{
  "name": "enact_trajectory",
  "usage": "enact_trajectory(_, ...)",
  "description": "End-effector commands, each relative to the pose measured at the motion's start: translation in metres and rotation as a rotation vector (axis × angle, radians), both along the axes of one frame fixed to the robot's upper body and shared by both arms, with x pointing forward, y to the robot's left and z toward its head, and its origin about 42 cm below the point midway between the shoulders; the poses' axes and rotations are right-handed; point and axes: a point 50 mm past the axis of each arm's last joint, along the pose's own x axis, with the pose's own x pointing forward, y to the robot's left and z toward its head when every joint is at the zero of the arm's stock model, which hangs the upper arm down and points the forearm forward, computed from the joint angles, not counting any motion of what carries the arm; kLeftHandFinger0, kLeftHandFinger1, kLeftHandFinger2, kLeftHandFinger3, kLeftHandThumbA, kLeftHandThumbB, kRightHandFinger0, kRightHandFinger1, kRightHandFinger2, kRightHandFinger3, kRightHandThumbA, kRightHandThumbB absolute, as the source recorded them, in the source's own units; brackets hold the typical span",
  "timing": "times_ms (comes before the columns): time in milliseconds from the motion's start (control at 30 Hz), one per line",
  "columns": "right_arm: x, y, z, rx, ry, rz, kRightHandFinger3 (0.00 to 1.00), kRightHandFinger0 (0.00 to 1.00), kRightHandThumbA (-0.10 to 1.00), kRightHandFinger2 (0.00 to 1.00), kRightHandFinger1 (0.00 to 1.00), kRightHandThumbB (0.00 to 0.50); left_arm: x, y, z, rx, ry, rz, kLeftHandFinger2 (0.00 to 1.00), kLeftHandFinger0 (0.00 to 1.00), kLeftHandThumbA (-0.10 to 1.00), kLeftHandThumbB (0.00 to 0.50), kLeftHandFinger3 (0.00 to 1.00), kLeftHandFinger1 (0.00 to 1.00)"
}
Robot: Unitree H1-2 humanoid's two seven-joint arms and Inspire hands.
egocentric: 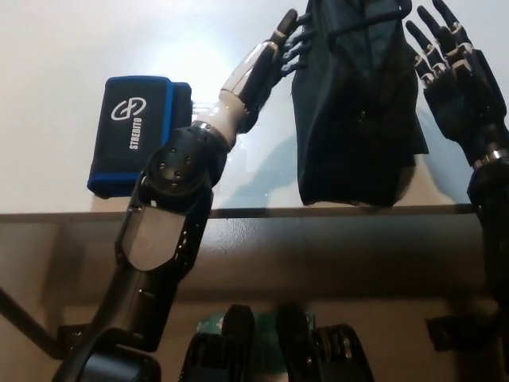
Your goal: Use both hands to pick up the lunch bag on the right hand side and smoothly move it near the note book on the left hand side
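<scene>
The desk (48, 48) is pale and glossy w/ glare up top, its front edge running across mid-frame. On it, right of centre, stands your lunch bag (354, 119): dark, near-black fabric, tall, sagging w/ folds, a thin strap or cord looping near its top. Judging by the creases it's soft and prob light, so it'll buckle if you pinch one side; squeeze evenly from both flanks, mid-height or a bit above, and lift straight so it doesn't swing. Fabric looks matte, not slippery, but loose cloth may slide under the fingers. Far left on the desk lies a blue-and-black case (135, 131) w/ white lettering, flat, well apart from the bag; no plain notebook visible otherwise, so that's likely your target area. Left hand (274, 60) is at the bag's left flank, fingers apart and stretched, tips touching or just beside the fabric, can't tell which. Right hand (453, 76) sits just beside the bag's right flank, fingers spread wide, holding nothing.
</scene>
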Motion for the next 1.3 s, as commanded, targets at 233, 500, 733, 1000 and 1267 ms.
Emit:
enact_trajectory(233,0.014,0.023,0.035,-0.483,-0.188,-0.399,1.00,1.00,1.00,1.00,1.00,0.343,0.003,-0.022,0.026,0.002,-0.055,-0.055,1.00,1.00,1.00,0.440,1.00,1.00)
enact_trajectory(500,0.031,0.046,0.025,-0.379,-0.104,-0.263,1.00,1.00,1.00,1.00,1.00,0.355,0.006,-0.017,0.019,0.013,-0.044,-0.022,1.00,1.00,1.00,0.421,1.00,1.00)
enact_trajectory(733,0.044,0.085,0.007,-0.332,-0.086,-0.205,1.00,1.00,1.00,1.00,1.00,0.344,0.006,-0.020,0.008,-0.025,-0.022,-0.028,1.00,1.00,1.00,0.448,1.00,1.00)
enact_trajectory(1000,0.048,0.112,-0.002,-0.284,-0.081,-0.144,1.00,1.00,1.00,1.00,1.00,0.339,0.010,-0.013,0.000,-0.029,-0.025,-0.023,1.00,1.00,1.00,0.414,1.00,1.00)
enact_trajectory(1267,0.051,0.134,0.002,-0.242,-0.107,-0.100,1.00,1.00,1.00,1.00,1.00,0.340,0.009,-0.003,-0.005,-0.062,-0.011,-0.009,1.00,1.00,1.00,0.462,1.00,1.00)
